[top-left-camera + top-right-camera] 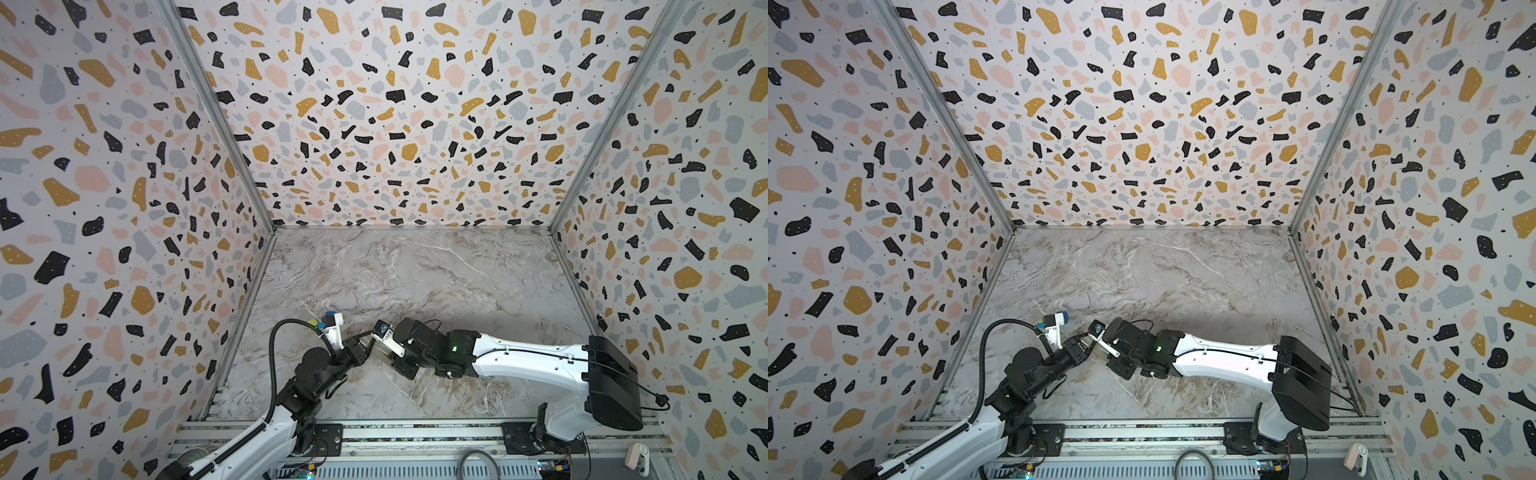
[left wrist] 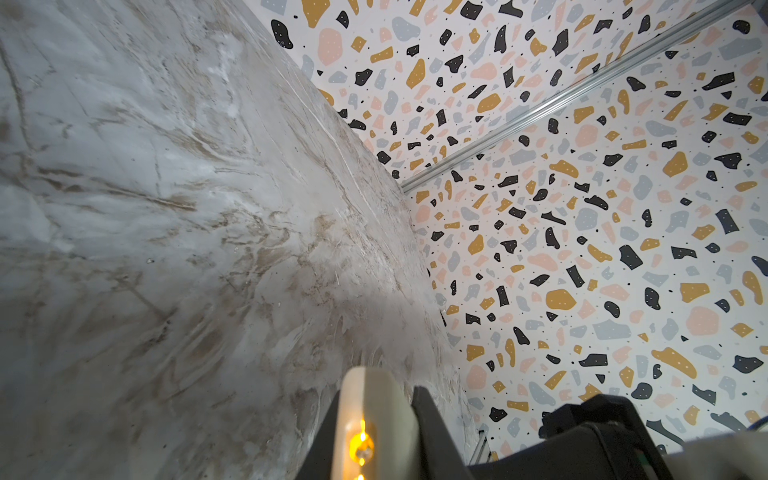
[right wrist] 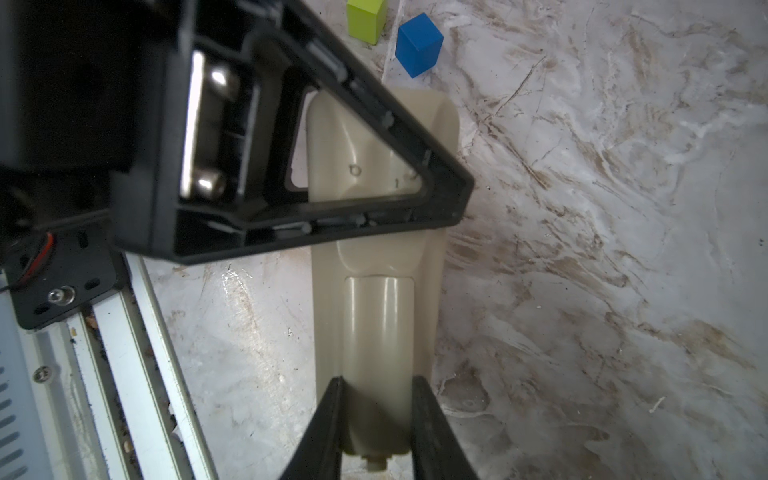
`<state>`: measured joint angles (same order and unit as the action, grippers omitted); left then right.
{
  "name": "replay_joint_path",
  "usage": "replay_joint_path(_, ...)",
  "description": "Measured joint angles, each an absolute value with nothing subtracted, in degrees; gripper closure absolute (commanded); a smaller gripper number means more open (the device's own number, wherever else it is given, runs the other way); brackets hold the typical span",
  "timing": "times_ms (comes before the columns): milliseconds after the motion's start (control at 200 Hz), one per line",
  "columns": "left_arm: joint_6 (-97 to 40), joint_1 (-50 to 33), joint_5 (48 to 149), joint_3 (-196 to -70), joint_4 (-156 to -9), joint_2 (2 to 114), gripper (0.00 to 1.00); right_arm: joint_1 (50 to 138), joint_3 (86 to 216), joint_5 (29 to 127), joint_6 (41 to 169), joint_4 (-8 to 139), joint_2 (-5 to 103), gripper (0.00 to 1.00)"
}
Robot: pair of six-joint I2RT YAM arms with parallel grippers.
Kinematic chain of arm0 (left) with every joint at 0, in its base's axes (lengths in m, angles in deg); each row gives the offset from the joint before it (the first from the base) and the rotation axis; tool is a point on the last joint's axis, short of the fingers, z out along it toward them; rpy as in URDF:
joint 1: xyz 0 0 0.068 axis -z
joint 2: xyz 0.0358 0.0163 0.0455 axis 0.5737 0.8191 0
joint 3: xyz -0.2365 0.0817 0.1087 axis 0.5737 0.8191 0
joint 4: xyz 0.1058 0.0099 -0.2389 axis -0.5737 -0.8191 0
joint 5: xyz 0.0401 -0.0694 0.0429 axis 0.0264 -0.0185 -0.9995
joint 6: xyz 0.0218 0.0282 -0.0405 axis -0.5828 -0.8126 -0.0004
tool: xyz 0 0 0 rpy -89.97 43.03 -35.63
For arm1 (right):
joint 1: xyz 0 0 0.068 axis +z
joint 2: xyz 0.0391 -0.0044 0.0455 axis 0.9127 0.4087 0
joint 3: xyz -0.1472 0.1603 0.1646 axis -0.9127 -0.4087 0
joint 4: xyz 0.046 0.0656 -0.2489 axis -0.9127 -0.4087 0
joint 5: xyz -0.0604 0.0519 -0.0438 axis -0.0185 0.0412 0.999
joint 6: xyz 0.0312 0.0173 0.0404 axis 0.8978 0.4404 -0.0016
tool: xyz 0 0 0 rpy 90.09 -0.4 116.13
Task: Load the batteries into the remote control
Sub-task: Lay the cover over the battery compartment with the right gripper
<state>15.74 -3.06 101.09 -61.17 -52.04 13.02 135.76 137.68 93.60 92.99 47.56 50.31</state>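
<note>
Off-white remote control (image 3: 374,316) in left end effector grip, its battery cover in right, blue block (image 3: 417,43) and green block (image 3: 365,18) beyond

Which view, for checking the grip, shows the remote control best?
The right wrist view: the remote control shows its plain back almost full length, its battery cover in the right gripper. The left wrist view shows only an end clamped in the left gripper. In both top views the grippers hide nearly all of it.

free: far and right tabletop (image 1: 436,270) | blocked: green block (image 3: 365,18), blue block (image 3: 417,43) just beyond remote control (image 3: 374,311)
</note>
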Motion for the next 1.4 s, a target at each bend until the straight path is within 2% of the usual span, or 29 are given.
replay_joint_path(491,16.09,-3.22,102.62,-61.12,-50.69,13.5,1.0,135.76,137.68,93.6,92.07,47.28,50.31,0.89)
replay_joint_path(1146,16.61,-3.43,103.56,-61.12,-50.58,13.21,1.0,135.76,137.68,93.58,91.79,47.52,50.31,0.67)
replay_joint_path(1402,16.61,-3.39,104.45,-61.12,-50.58,12.73,1.0,135.85,137.68,93.66,91.59,48.48,50.29,0.62)
